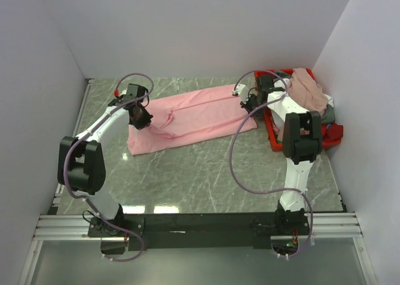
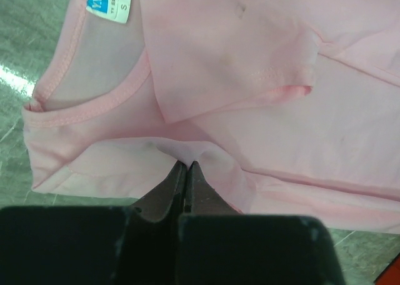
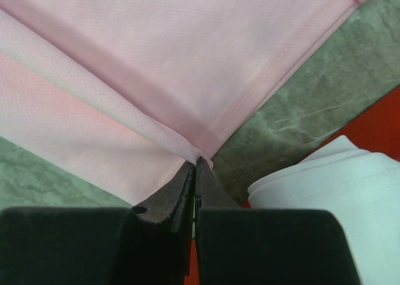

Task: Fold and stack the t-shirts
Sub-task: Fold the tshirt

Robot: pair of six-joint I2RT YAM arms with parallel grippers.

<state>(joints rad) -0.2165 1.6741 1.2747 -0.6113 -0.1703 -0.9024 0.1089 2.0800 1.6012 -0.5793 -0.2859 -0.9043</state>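
The light pink t-shirt (image 1: 187, 117) lies stretched across the table between both arms, partly folded lengthwise. My left gripper (image 1: 139, 115) is shut on its fabric near the collar; the left wrist view shows the pinch (image 2: 186, 164) just below the neckline and blue size label (image 2: 108, 2). My right gripper (image 1: 253, 100) is shut on the shirt's hem corner, pinched at the tips (image 3: 199, 160). A dusty rose shirt (image 1: 309, 88), a white one (image 3: 337, 185), a grey one (image 1: 327, 114) and a red one (image 1: 335, 133) are piled in the bin.
The red plastic bin (image 1: 272, 136) stands at the right edge of the table, close beside my right gripper. White walls enclose the table on three sides. The green marble tabletop (image 1: 206, 172) shows in front of the shirt.
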